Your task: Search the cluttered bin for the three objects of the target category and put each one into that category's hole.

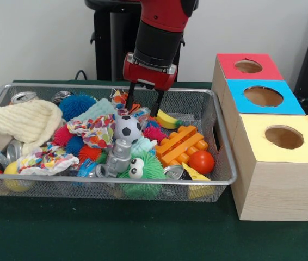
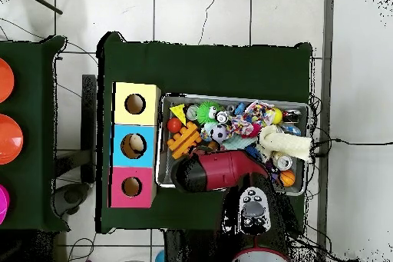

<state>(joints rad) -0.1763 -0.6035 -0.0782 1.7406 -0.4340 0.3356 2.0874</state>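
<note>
Red-and-black gripper [image 1: 143, 104], jaws spread and empty, hangs over the far side of the silver wire-mesh bin [image 1: 223, 163] above packed toys near the yellow plastic banana [image 1: 167, 120]; closing here risks snagging neighbouring clutter.

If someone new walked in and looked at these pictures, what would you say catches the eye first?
First, the red and black arm coming down into the wire mesh bin, its open gripper hanging just above the heap of toys. Below it stand a small black-and-white soccer ball and a green spiky toy with googly eyes. Beside the bin runs a row of wooden boxes with red, blue and yellow holed tops.
</note>
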